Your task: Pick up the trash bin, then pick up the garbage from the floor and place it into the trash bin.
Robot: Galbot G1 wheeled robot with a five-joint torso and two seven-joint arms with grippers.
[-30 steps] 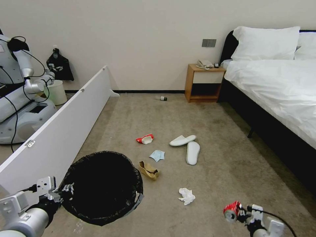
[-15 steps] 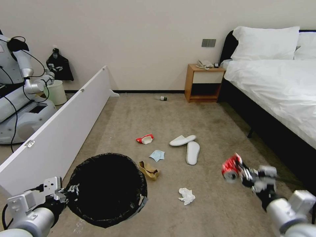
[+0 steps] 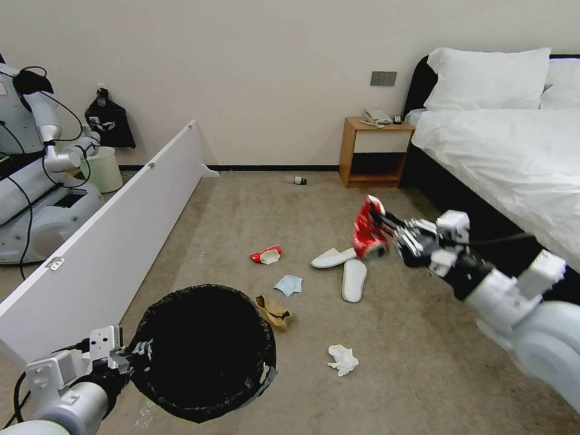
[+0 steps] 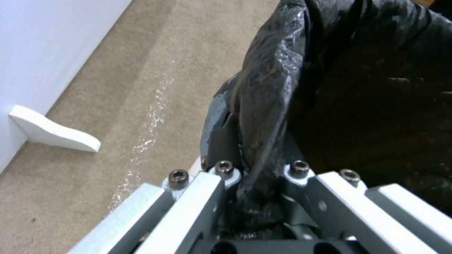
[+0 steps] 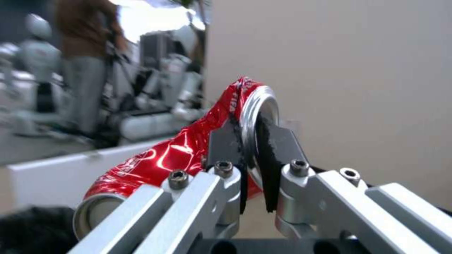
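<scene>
Left side: left gripper (image 3: 130,352) low at the near left, jaws closed on the bag-covered rim of the trash bin (image 3: 205,353). The left wrist view confirms black liner pinched between the fingers (image 4: 226,176). Bin is held off the floor (image 3: 241,205), mouth tilted open toward the middle of the room.

Centre, on the carpet: red-and-white packet (image 3: 266,255), light-blue face mask (image 3: 288,284), cardboard scrap (image 3: 273,312) just beside the bin's rim, crumpled tissue (image 3: 342,359), two white slippers (image 3: 341,269), and a small bottle (image 3: 296,180) far off near the nightstand (image 3: 374,154). All untouched.

Right side: right gripper (image 3: 386,232) raised in the air above the slippers, jaws clamped on the end rim of the crushed red can (image 3: 367,229); right wrist view shows the pads (image 5: 275,148) biting the lid edge only (a thin hold, most of the can hangs free to one side).

Step in hand, as judged: carry the can to the bin and drop it. To do it well: sweep leftward smoothly, no jerks, since an edge grip may let the can pivot or slip. Bring the can fully over the black opening, well inside the rim, before parting the jaws. Keep the bin steady and its mouth facing up enough to catch.
</scene>
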